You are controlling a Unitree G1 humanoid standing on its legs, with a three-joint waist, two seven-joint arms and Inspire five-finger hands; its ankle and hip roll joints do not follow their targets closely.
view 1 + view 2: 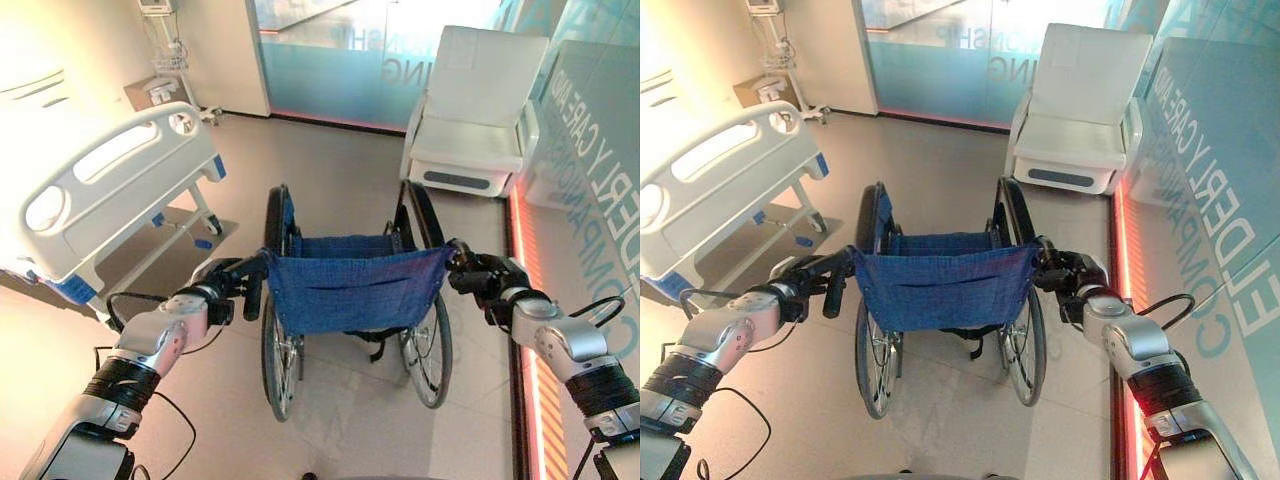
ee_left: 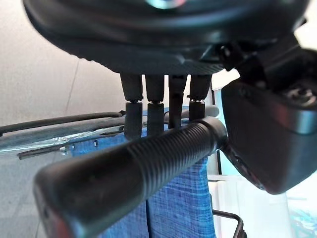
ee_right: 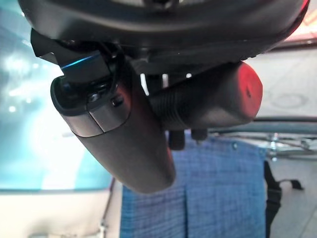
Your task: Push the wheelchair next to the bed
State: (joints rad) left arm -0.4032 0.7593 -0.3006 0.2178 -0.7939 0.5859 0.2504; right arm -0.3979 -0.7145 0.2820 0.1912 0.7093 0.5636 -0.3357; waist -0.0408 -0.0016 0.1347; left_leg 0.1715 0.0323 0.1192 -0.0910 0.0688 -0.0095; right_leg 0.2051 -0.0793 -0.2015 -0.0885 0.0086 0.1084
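Left hand [image 1: 215, 292] fingers curling around wheelchair [image 1: 350, 290] push handle [image 2: 133, 168]; right hand [image 1: 478, 277] gripping the other handle [image 3: 208, 101], bed [image 1: 105, 195] sitting at 10 o'clock

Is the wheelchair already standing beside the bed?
No, the wheelchair stands apart from the bed, which lies ahead to its left.

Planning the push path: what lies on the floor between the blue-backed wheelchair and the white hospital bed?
In the left eye view, bare tiled floor separates the blue-backed wheelchair from the white hospital bed; just the bed's own blue-jointed leg frame reaches toward that gap.
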